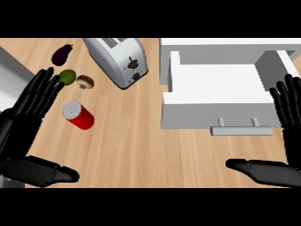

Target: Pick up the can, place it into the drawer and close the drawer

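Note:
A red can [79,115] with a silver top stands upright on the wooden counter, left of centre. My left hand [24,115] is just left of it, fingers straight and pointing up, not touching it. The white drawer [212,88] stands pulled out at the right, its inside bare, with a grey handle [241,129] on its front. My right hand [296,115] is open at the right edge, fingers straight beside the drawer's right wall.
A silver toaster [117,62] sits at an angle behind the can. An aubergine [63,53], a green fruit [68,76] and a mushroom [85,81] lie at the back left. A grey-white block [1,75] borders the far left.

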`<action>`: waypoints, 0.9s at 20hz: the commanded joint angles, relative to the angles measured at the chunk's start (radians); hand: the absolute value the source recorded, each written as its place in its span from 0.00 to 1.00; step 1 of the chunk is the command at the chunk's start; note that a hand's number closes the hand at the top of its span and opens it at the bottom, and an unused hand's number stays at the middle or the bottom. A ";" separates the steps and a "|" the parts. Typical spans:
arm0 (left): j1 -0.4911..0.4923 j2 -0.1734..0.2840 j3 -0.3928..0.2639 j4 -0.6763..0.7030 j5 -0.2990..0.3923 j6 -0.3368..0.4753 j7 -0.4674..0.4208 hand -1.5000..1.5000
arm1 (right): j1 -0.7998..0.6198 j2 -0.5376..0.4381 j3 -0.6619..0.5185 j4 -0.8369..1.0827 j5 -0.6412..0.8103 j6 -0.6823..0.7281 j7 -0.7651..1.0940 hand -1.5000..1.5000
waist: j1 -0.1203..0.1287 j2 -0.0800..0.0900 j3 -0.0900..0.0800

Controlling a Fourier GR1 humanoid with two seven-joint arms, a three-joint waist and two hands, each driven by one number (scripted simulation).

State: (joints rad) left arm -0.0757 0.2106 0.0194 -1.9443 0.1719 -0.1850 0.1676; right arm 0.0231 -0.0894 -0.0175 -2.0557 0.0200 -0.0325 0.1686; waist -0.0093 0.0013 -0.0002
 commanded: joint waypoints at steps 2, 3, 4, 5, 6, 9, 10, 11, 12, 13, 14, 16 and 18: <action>-0.079 0.043 0.049 0.121 0.046 -0.050 0.059 0.00 | 0.103 -0.001 -0.028 -0.047 -0.034 0.016 0.032 0.00 | 0.000 -0.001 0.000; -0.036 0.035 0.041 0.084 0.049 -0.061 0.073 0.00 | 0.084 0.000 -0.032 0.004 -0.010 0.015 -0.011 0.00 | 0.006 -0.002 0.000; -0.074 0.043 0.047 0.019 0.074 -0.046 0.160 0.00 | 0.074 -0.002 -0.045 -0.043 -0.033 0.010 0.056 0.00 | 0.006 -0.002 0.000; -0.082 0.028 0.048 0.056 0.069 -0.040 0.139 0.00 | 0.166 0.011 -0.009 -0.089 -0.014 0.026 0.026 0.00 | 0.004 -0.002 0.000; -0.050 0.039 0.062 -0.010 0.084 -0.054 0.173 0.00 | 0.057 -0.011 -0.079 0.005 -0.058 0.033 0.014 0.00 | 0.009 -0.002 0.000; -0.045 0.031 0.085 0.036 0.107 -0.064 0.160 0.00 | 0.223 -0.002 -0.074 -0.071 -0.067 0.084 -0.057 0.00 | 0.005 -0.002 0.000; -0.054 0.004 0.070 0.017 0.093 -0.030 0.185 0.00 | 0.158 -0.008 -0.057 -0.051 -0.037 0.076 -0.008 0.00 | 0.007 -0.002 0.000; -0.063 -0.003 0.063 -0.045 0.084 0.023 0.255 0.00 | 0.225 0.004 -0.075 -0.038 -0.065 0.094 -0.082 0.00 | 0.006 -0.003 0.001; -0.019 0.006 0.077 -0.090 0.100 0.000 0.258 0.00 | 0.109 0.000 -0.070 -0.017 -0.040 0.056 0.002 0.00 | 0.011 -0.002 0.000; 0.012 0.032 0.124 -0.019 0.131 -0.061 0.189 0.00 | 0.116 -0.029 -0.131 0.057 -0.085 0.100 -0.082 0.00 | 0.011 -0.002 0.000; 0.014 0.058 0.141 -0.031 0.131 -0.083 0.204 0.00 | 0.097 -0.010 -0.090 -0.040 -0.061 0.058 0.038 0.00 | 0.010 -0.002 0.000; -0.011 -0.018 0.069 0.026 0.042 -0.023 0.171 0.00 | 0.142 -0.008 -0.119 0.062 -0.085 0.109 -0.106 0.00 | 0.007 -0.001 0.000; -0.088 0.001 0.113 0.089 0.039 -0.008 0.163 0.00 | 0.234 0.026 -0.071 -0.021 -0.042 0.103 -0.114 0.00 | 0.003 -0.002 0.000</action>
State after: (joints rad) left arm -0.1073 0.2244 0.1248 -1.9189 0.2527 -0.2192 0.3475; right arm 0.2005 -0.0760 -0.0885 -2.0614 -0.0245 0.0507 0.0928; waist -0.0027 -0.0005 0.0001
